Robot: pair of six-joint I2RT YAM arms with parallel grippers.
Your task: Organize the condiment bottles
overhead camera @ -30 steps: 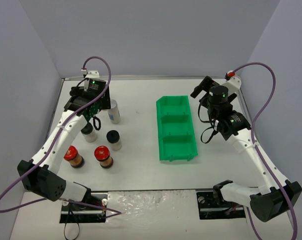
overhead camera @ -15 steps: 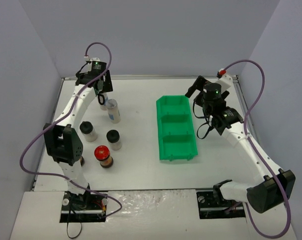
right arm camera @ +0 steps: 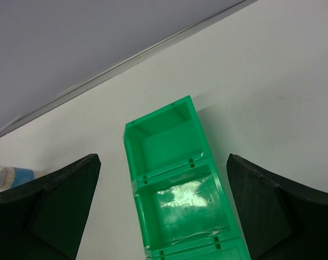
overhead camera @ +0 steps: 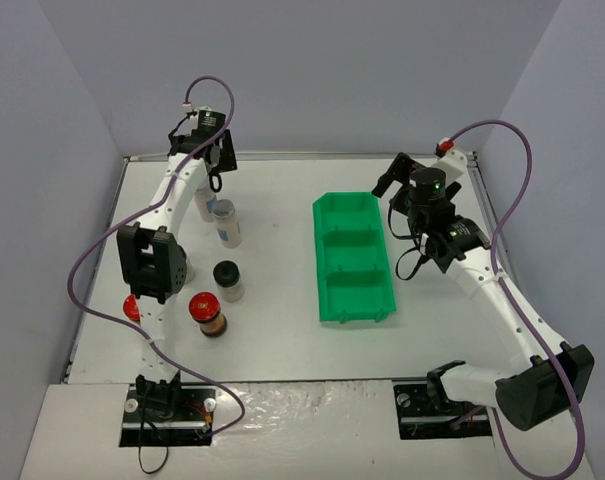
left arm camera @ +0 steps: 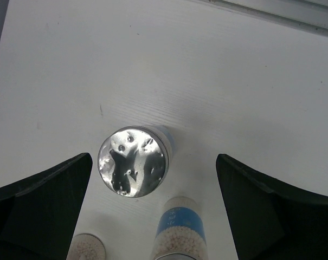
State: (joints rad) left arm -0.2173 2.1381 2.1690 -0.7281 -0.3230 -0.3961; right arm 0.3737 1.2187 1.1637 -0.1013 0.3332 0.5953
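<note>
My left gripper point(overhead camera: 214, 180) is open and empty, hovering at the back left over a silver-lidded spice jar point(overhead camera: 204, 205). In the left wrist view this jar's lid point(left arm camera: 133, 161) lies between my open fingers point(left arm camera: 42, 203), not touched. A second silver-lidded jar with a blue label point(overhead camera: 227, 222) point(left arm camera: 180, 230) stands just beside it. One black-lidded jar point(overhead camera: 228, 278) and one red-lidded jar point(overhead camera: 206, 312) stand nearer. The other black-lidded jar point(overhead camera: 184, 268) and red-lidded jar point(overhead camera: 130, 308) are partly hidden behind the left arm. My right gripper point(overhead camera: 394, 172) point(right arm camera: 164, 157) is open and empty above the bin's far end.
A green bin with three compartments point(overhead camera: 322, 262) point(right arm camera: 132, 162) stands right of centre; all compartments that show hold nothing. The left arm's elbow link point(overhead camera: 154, 262) hangs over the front-left jars. The table's raised back edge point(overhead camera: 302, 156) runs behind both grippers.
My left gripper has swung from over the front-left jars toward the back of the table, over the silver-lidded jar. The right arm has shifted slightly left and back. No jar has moved.
</note>
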